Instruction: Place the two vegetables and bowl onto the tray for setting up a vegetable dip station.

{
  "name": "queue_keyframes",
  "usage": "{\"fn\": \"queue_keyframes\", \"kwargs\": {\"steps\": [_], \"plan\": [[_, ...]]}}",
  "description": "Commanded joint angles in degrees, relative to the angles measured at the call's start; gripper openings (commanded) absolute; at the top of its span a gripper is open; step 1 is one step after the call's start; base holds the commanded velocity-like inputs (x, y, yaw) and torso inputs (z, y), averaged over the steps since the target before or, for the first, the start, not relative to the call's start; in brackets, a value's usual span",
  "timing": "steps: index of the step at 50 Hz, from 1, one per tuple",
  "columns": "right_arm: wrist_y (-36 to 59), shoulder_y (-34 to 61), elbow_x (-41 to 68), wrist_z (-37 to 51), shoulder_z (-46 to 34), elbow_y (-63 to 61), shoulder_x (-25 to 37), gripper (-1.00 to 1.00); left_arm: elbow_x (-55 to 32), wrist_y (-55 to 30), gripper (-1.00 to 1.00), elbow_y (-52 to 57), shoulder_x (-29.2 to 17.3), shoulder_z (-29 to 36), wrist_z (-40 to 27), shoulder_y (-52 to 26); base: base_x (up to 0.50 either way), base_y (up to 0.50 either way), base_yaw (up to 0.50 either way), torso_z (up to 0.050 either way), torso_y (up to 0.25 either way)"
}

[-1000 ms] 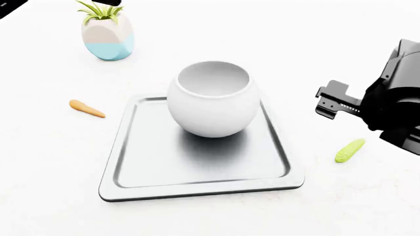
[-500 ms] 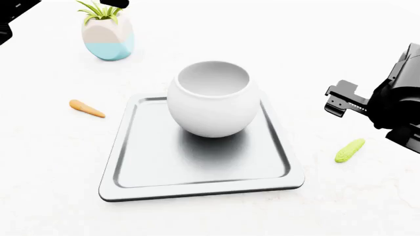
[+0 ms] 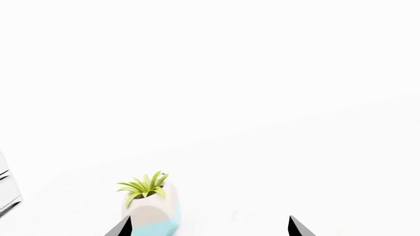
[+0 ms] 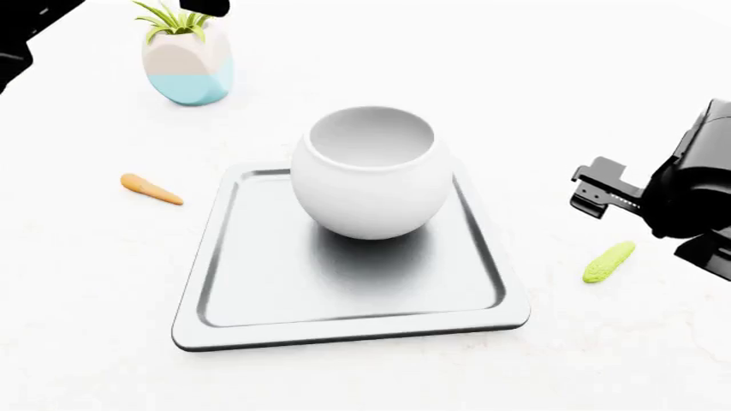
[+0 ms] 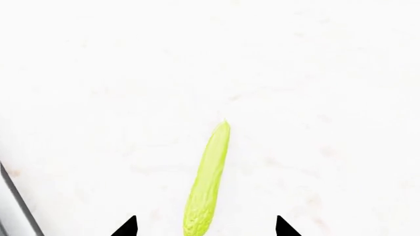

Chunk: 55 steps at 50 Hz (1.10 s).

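Taking the tray (image 4: 348, 321) as the landmark and moving from left to right: the left arm is showing only as a dark edge at the far-left corner, well beyond the tray. Its wrist camera is showing the left gripper (image 3: 208, 227) with two dark fingertips (image 3: 121, 228) standing apart, nothing between them, and the plant pot just past one tip. That plant pot (image 4: 187, 62), white over blue with green leaves, is standing well beyond the tray's far-left corner. The carrot (image 4: 150, 189) is lying on the white table (image 4: 92, 282) just off the tray's left edge, not touching it. The bowl (image 4: 371, 182) is sitting upright on the tray, toward its far edge, with bare metal showing in front of it. The cucumber piece (image 4: 608, 261) is lying on the table near the tray's right edge, clear of the rim. The right gripper (image 5: 206, 227) is hovering above the cucumber piece, fingers spread wide to either side of its blunt end, not touching it.
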Motion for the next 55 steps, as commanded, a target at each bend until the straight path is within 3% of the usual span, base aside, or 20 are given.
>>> {"fn": "queue_keyframes", "kwargs": {"steps": [1,9,26,50,51,55], "plan": [[2.5,-3.9,-0.2,-5.1,-0.4,9.1,-4.1,1.00,0.4,-0.3,1.00,-0.6,0.2,0.7,-0.3,-0.5,0.00,0.00,0.00,0.000,0.000],[4.9,-6.8,0.0,-8.0,-0.7,13.3,-6.6,1.00,2.1,-0.1,1.00,-2.2,1.2,1.5,1.0,-1.2,0.00,0.00,0.00,0.000,0.000],[3.8,-11.3,0.1,-7.5,-2.3,10.7,-3.8,1.00,2.0,0.3,1.00,-2.0,1.0,1.7,1.2,-0.8,0.00,0.00,0.00,0.000,0.000],[7.8,-17.0,0.2,-14.6,-1.8,21.4,-10.0,1.00,2.1,0.7,1.00,-1.9,0.9,2.1,1.3,-0.5,0.00,0.00,0.00,0.000,0.000],[7.4,-17.5,0.4,-13.7,-2.2,21.8,-9.9,-1.00,2.0,0.6,1.00,-1.7,0.6,2.1,1.2,-0.3,0.00,0.00,0.00,0.000,0.000],[7.1,-18.3,0.5,-13.8,-2.3,22.0,-9.5,-1.00,2.7,0.9,1.00,-2.1,0.3,2.2,1.7,-0.1,0.00,0.00,0.00,0.000,0.000]]}}
